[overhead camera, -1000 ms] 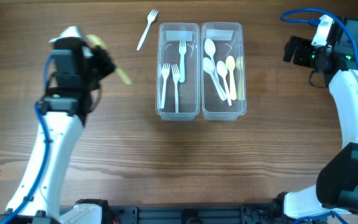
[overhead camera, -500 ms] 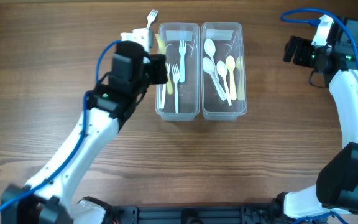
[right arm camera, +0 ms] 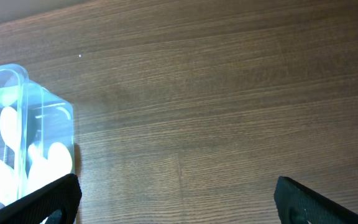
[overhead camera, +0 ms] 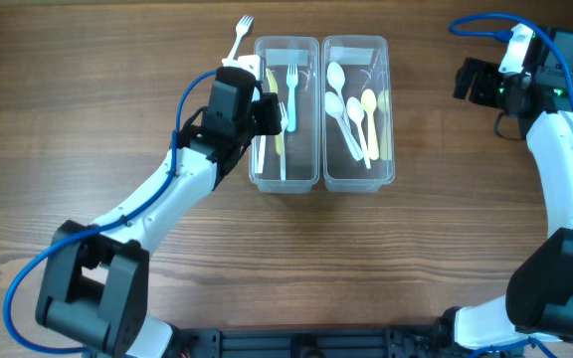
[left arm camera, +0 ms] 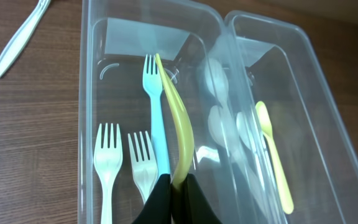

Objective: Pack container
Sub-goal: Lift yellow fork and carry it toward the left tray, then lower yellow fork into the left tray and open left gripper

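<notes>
The left gripper (left arm camera: 174, 198) is clenched on a yellow-green cutlery piece (left arm camera: 180, 134), holding it tilted over the left trough of the container (overhead camera: 320, 119), which sits mid-table toward the far side. In that trough lie two white forks (left arm camera: 107, 168) and a blue fork (left arm camera: 156, 118). The right trough holds white spoons (overhead camera: 334, 76) and a yellow spoon (overhead camera: 369, 99). Beyond the container, a lone white fork (overhead camera: 235, 47) lies on the table (overhead camera: 267, 259). The right gripper (right arm camera: 176, 202) hangs spread and empty.
</notes>
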`<state>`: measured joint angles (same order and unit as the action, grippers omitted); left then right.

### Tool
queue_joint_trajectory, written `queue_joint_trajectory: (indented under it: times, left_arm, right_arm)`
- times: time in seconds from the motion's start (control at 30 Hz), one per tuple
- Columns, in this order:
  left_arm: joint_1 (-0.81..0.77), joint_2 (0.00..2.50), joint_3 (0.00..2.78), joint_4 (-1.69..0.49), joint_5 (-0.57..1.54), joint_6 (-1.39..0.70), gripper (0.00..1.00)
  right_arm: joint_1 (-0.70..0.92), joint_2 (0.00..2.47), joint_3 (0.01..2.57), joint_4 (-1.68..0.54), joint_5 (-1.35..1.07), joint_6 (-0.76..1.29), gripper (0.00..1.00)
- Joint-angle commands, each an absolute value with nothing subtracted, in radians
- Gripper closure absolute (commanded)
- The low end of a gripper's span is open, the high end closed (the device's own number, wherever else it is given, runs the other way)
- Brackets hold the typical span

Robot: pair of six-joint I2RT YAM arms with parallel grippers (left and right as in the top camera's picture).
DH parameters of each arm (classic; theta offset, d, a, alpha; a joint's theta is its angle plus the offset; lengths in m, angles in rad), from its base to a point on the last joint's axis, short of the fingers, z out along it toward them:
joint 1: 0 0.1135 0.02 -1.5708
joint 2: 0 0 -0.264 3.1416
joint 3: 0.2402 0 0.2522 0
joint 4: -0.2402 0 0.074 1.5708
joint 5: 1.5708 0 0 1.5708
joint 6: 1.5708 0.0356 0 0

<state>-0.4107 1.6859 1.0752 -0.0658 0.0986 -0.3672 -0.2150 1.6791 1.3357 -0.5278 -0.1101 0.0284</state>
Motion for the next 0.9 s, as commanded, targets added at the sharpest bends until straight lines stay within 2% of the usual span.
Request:
queue_joint_trajectory:
  times: [0.0,0.03,0.07,0.1,0.2,0.43,0.7,0.8,0.87]
  left_arm:
    - [-0.418,1.711,1.076,-0.055,0.093,-0.344,0.93]
    - [-0.419,1.711,1.076,-0.055,0.093,-0.344,0.82]
    - [-0.422,1.711,1.076,-0.055,0.093,-0.344,0.61]
    - [-0.425,1.711,1.076,-0.054,0.093,-0.344,0.48]
    - [-0.437,1.711,1.076,-0.044,0.097,-0.344,0.38]
    - [-0.455,1.679,1.076,-0.030,0.105,-0.344,0.36]
    - [-0.420,1.536,1.076,-0.111,0.104,-0.344,0.35]
    - [-0.407,1.455,1.076,-0.143,0.104,-0.344,0.32]
    - [-0.402,1.402,1.076,-0.167,0.104,-0.344,0.25]
  right_arm:
    - [-0.211,1.665,1.349,-0.525,-0.104,0.019,0.00]
    - [-0.211,1.665,1.349,-0.525,-0.104,0.019,0.00]
    - [-0.211,1.665,1.349,-0.525,-0.104,0.019,0.00]
    - [-0.211,1.665,1.349,-0.525,-0.104,0.019,0.00]
    - [-0.211,1.665,1.349,-0.525,-0.104,0.019,0.00]
    - [-0.211,1.665,1.349,-0.525,-0.104,0.019,0.00]
    - [-0.211,1.665,1.349,-0.525,-0.104,0.019,0.00]
    - [-0.211,1.665,1.349,-0.525,-0.104,0.019,0.00]
    - [-0.211,1.665,1.349,-0.525,-0.104,0.019,0.00]
